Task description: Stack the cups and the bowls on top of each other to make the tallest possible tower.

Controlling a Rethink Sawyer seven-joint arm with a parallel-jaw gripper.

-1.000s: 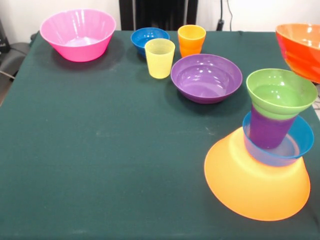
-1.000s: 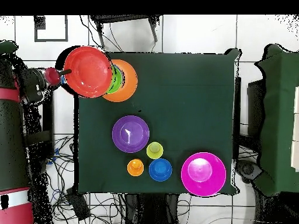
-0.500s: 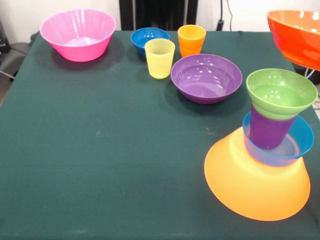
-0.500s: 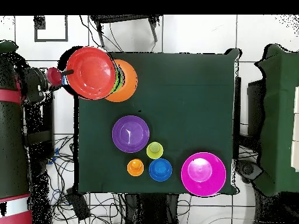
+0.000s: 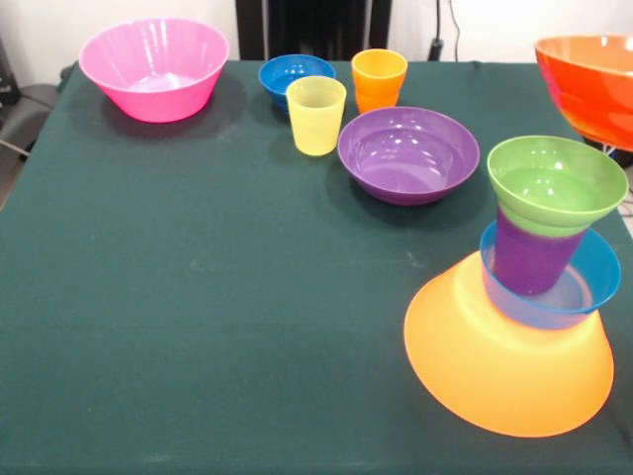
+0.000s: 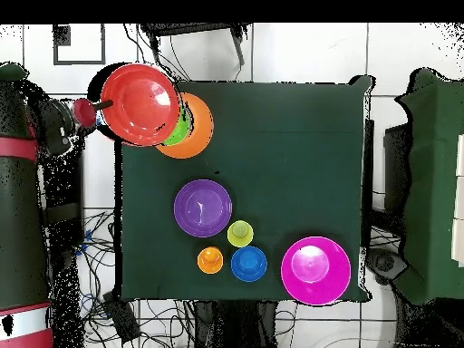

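Since a moment ago the orange-red bowl point(image 5: 590, 84) has shifted slightly and hangs raised, overlapping the tower point(image 5: 534, 297) in the overhead view. I cannot tell how the gripper point(image 6: 88, 114) at its rim holds it. Beyond the tower stand the purple bowl point(image 5: 408, 154), yellow cup point(image 5: 316, 116), orange cup point(image 5: 379, 79), dark blue bowl point(image 5: 294, 76), and farthest the pink bowl point(image 5: 154, 68).

I see a dark green cloth-covered table point(image 5: 198, 327) filling most of the front frame, with a pale wall point(image 5: 514, 25) along the top edge and a dark panel point(image 5: 312, 25) at top centre. From overhead, the floor point(image 6: 299, 54) is pale tile with dark seams, and tangled cables point(image 6: 154, 313) lie at the bottom left.
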